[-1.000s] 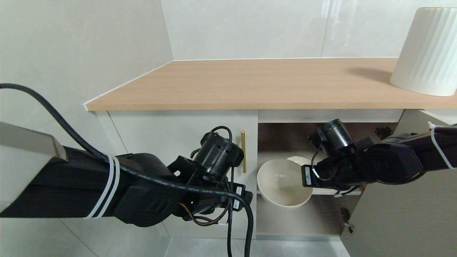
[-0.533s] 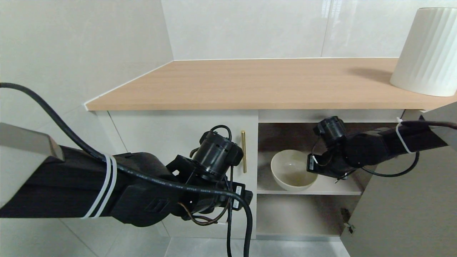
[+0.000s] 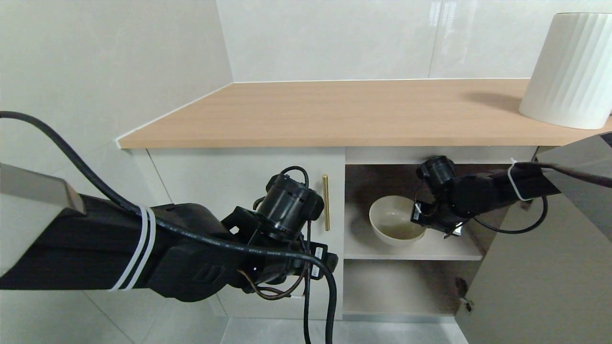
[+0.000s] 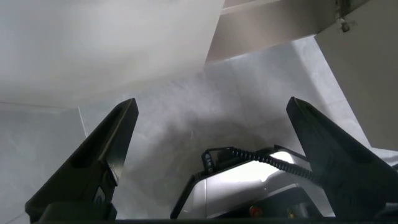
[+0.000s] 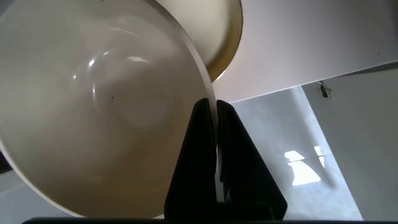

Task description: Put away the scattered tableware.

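Bowl (image 3: 395, 226), round, glossy cream, rim in right claw (image 5: 216, 134)

left arm (image 3: 143, 253) comes in low from the left and stretches across, wrist (image 3: 289, 208) bent so the left gripper (image 4: 211, 109) points downward, both fingers (image 4: 93, 168) spread wide with nothing between them. right arm (image 3: 483, 193) reaches in from the right, roughly level, and the right gripper (image 3: 428, 222) is pinched tight on the rim of the bowl (image 3: 394, 224), one finger inside the rim and one outside.
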